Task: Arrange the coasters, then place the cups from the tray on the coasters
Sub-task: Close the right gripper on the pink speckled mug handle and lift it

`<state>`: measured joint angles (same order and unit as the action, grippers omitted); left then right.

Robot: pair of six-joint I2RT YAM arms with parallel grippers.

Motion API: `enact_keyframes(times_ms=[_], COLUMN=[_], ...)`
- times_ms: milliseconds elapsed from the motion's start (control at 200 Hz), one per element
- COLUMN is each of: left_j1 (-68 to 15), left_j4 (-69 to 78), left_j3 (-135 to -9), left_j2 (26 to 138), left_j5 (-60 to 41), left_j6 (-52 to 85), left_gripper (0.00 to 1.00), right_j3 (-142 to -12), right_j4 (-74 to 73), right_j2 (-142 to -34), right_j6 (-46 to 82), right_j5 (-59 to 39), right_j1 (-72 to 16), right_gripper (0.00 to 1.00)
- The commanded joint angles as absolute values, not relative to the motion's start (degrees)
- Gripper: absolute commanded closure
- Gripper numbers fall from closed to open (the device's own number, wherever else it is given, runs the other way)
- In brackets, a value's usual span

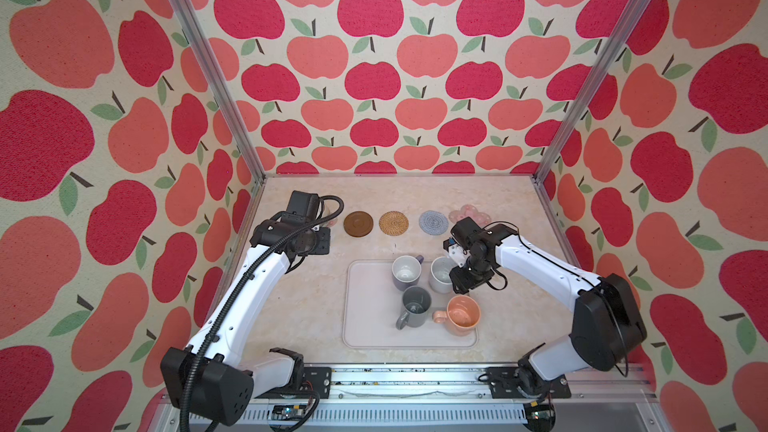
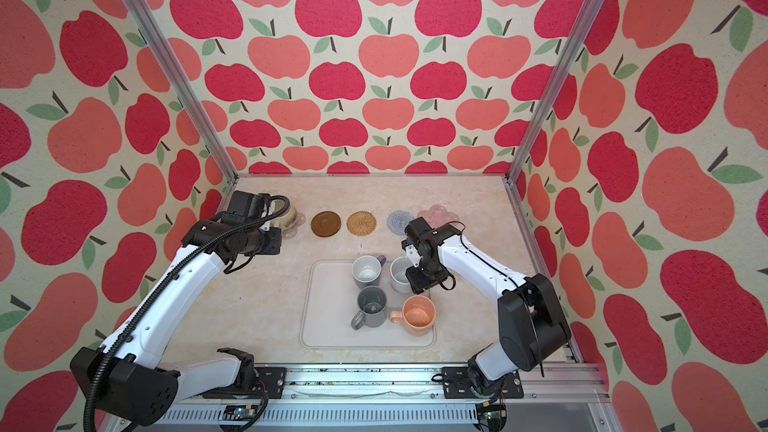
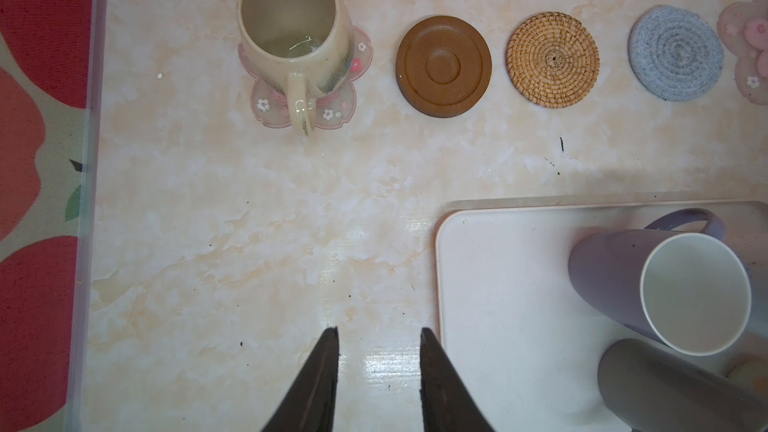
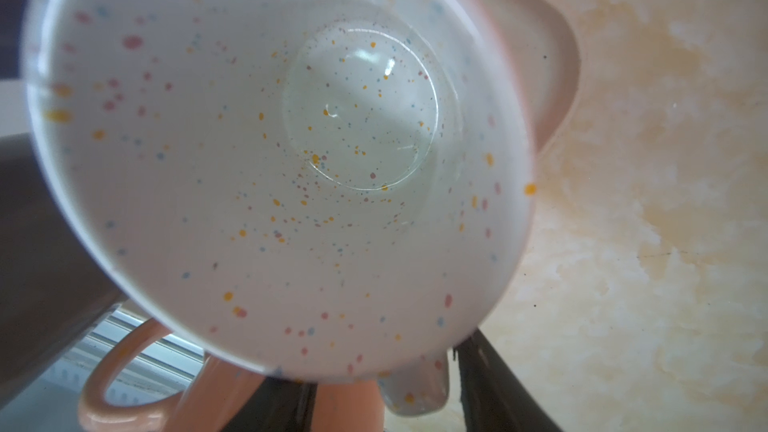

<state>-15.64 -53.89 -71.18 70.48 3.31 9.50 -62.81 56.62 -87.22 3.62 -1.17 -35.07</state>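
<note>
white speckled mug (image 4: 270,139) on the tray (image 4: 557,56): rigid, glossy, likely slippery and breakable; right gripper (image 4: 390,371) fingers (image 4: 490,388) stand parted astride its handle (image 4: 415,392), the surest hold; left gripper (image 3: 378,334) parted, empty.

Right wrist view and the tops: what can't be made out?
- Right pincer grip: right wrist view cuts the fingers at the edge beside the handle of the white speckled mug; top views hide it under the wrist.
- Beige mug: mostly behind the left arm in both top views.
- Far pink flower coaster: partly behind the right arm there; edge-cut in left wrist view.
</note>
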Motion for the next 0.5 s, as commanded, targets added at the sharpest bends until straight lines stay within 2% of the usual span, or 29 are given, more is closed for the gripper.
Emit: enact_keyframes(times_ms=[0,490], left_j1=[-16.0,-15.9], left_j4=[-55.6,-55.9], left_j3=[-70.8,-70.2], left_j2=[69.5,69.0], left_j5=[4.8,5.3], left_j6=[10.5,10.8], left_gripper=[0.65,0.65], right_j3=[-63.5,-63.2], right_j4=[55.4,54.0], right_j2=[-88.3,-90.5], right_j6=[3.1,5.3], right_j5=[-0.3,1.2], right_j1=[-35.6,-36.2], right_gripper=[0.49,0.82])
